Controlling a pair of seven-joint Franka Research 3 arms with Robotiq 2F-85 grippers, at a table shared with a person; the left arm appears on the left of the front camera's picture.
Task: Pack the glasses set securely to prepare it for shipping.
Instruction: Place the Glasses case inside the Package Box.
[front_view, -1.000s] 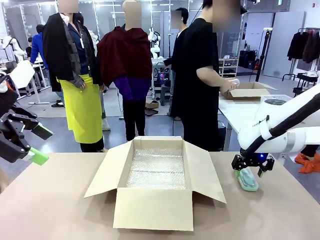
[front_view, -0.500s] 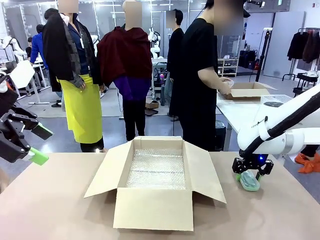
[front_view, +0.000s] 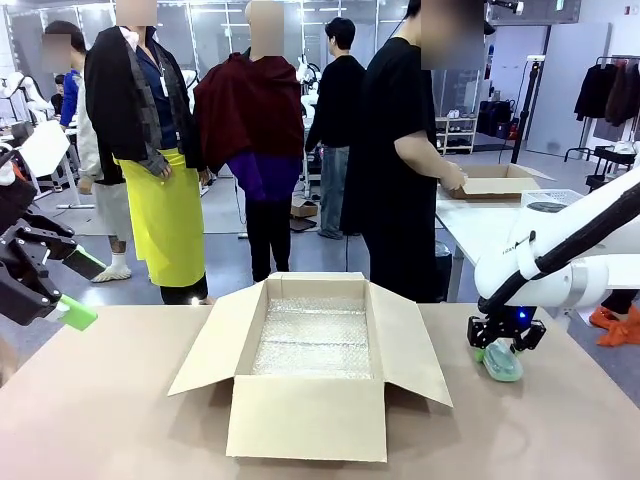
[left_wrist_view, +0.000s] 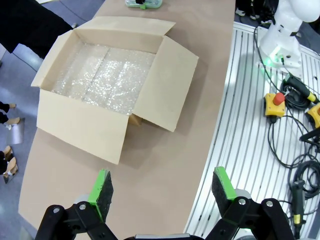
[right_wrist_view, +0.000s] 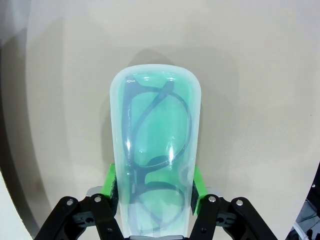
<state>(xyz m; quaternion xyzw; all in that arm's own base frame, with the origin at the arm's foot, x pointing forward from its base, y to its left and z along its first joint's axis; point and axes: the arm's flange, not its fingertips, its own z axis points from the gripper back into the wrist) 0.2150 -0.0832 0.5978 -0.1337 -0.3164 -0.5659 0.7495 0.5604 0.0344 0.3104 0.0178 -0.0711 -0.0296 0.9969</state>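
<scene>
The right gripper is clamping the mint-green glasses case across its sides, low over the table just right of the cardboard carton, so the pick-up looks to be the step in hand. The next move is calling for a lift clear of the carton's splayed right flap and a descent onto the bubble wrap lining. The left gripper is hanging empty with jaws spread wide, well off to the left, leaving that path free.

Mint-green glasses case, dark frames inside, in right end effector.
</scene>
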